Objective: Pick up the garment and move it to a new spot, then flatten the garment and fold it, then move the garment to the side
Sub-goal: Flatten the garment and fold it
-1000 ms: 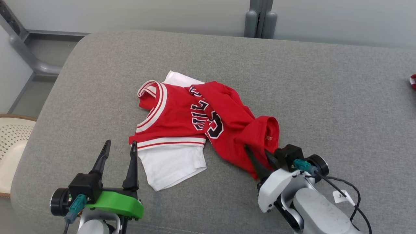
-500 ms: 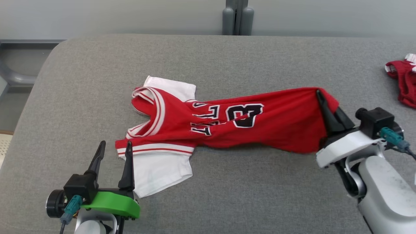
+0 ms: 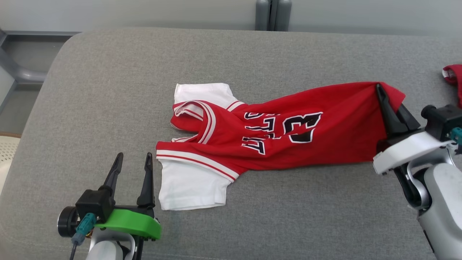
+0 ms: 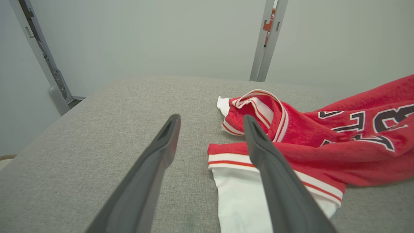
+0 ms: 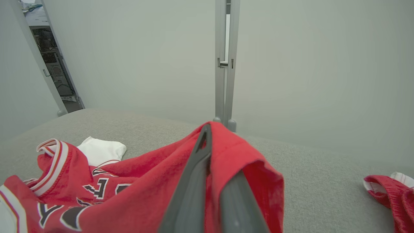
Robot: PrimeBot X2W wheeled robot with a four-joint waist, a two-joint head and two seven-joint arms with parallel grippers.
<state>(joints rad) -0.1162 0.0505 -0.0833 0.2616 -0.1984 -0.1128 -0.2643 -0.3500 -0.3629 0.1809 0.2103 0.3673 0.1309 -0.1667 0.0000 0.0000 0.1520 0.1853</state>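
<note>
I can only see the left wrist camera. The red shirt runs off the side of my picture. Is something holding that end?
Observer: Yes. The right claw is shut on the far end of the shirt, with the cloth draped over its fingers.
Operator: Is there other stuff near there?
Observer: Another red garment lies on the grey cushion at the right edge of the head view, apart from the shirt.
Operator: In my picture my claw looks like it's on the shirt. Is it?
Observer: It looks apart. From the head view, the open left claw sits beside the white sleeve, with a strip of cushion between them.
</note>
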